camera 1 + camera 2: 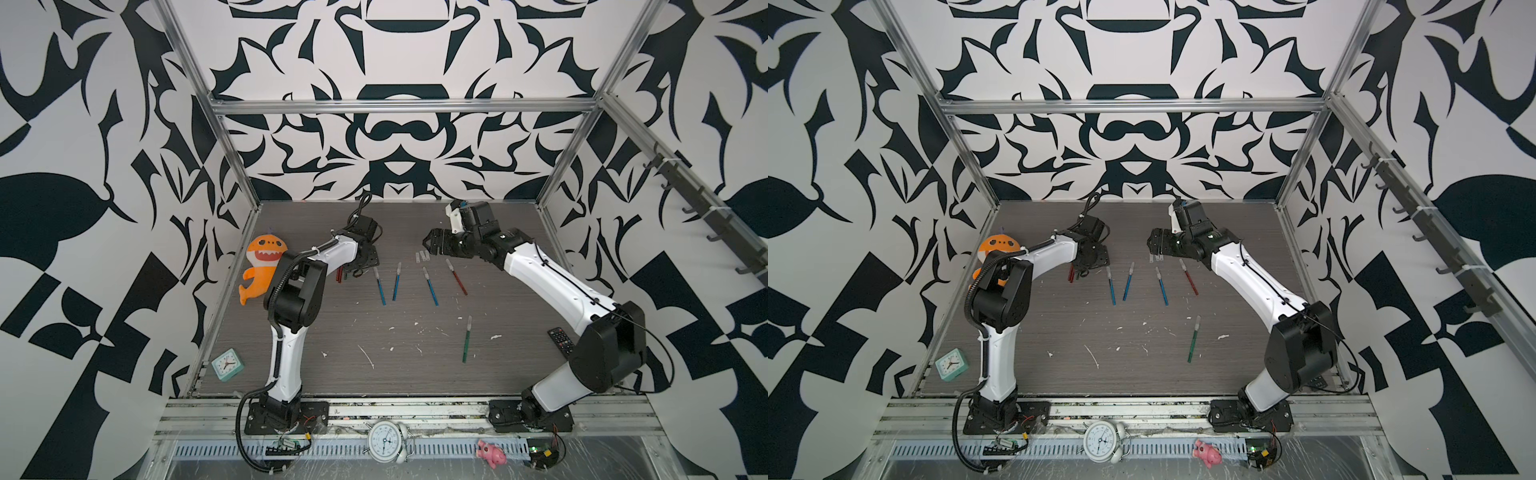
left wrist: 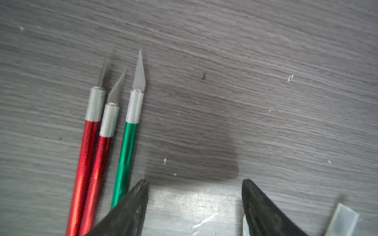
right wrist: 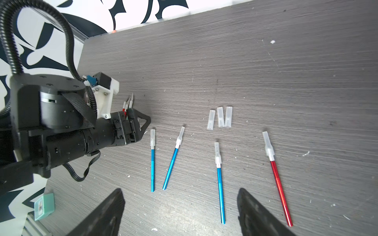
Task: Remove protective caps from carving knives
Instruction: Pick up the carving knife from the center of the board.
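right wrist: right gripper (image 3: 181, 190) splayed

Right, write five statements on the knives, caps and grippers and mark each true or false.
1. Three loose caps lie together on the table. True.
2. The three blue knives have bare blades. False: each still wears its cap.
3. The right gripper grips the capped red knife. False: it is open and empty; that knife lies on the table.
4. Two red knives and a green knife lie uncapped beside the left gripper. True.
5. The left gripper is open. True.
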### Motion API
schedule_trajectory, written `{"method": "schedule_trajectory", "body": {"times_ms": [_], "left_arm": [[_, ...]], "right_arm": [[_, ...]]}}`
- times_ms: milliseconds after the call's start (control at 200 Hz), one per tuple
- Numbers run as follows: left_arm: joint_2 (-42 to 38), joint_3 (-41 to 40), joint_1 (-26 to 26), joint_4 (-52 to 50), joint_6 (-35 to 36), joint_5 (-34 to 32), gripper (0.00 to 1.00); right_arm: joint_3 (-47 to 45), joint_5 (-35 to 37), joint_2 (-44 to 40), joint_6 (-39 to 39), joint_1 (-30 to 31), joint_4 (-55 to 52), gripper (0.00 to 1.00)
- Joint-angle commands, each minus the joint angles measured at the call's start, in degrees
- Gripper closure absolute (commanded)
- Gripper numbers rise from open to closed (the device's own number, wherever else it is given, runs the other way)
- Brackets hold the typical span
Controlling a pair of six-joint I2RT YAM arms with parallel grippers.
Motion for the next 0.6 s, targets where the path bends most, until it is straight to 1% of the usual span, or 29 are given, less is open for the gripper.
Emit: {"method": "schedule_trajectory", "body": {"times_ms": [0, 35, 55, 210, 430, 595], "left_arm": [[-4.8, -0.9, 0.2, -2.5, -1.5, 1.3, 0.24], [-5.9, -1.3, 0.0, -2.5, -1.7, 1.8, 0.24], [-6.6, -1.4, -0.1, -2.5, -1.7, 2.1, 0.24], [-11.8, -4.6, -1.9, -2.5, -3.2, 3.3, 0.24], [-18.0, -12.8, -4.5, -2.5, -8.9, 5.2, 0.23], [-20.3, -17.3, -7.1, -2.8, -13.5, 6.0, 0.23]], "right_arm": [[-1.3, 1.7, -3.1, 0.1, 0.8, 1.4, 0.06], [-1.8, 2.1, -3.7, 0.0, 1.2, 1.3, 0.01], [-2.2, 2.3, -4.1, -0.1, 1.4, 1.2, 0.01], [-5.7, 4.5, -7.9, 0.0, 2.6, 0.6, 0.01], [-12.2, 7.5, -13.9, 0.1, 2.9, -0.5, 0.01], [-16.6, 9.3, -18.1, -0.3, 3.5, -2.0, 0.01]]}}
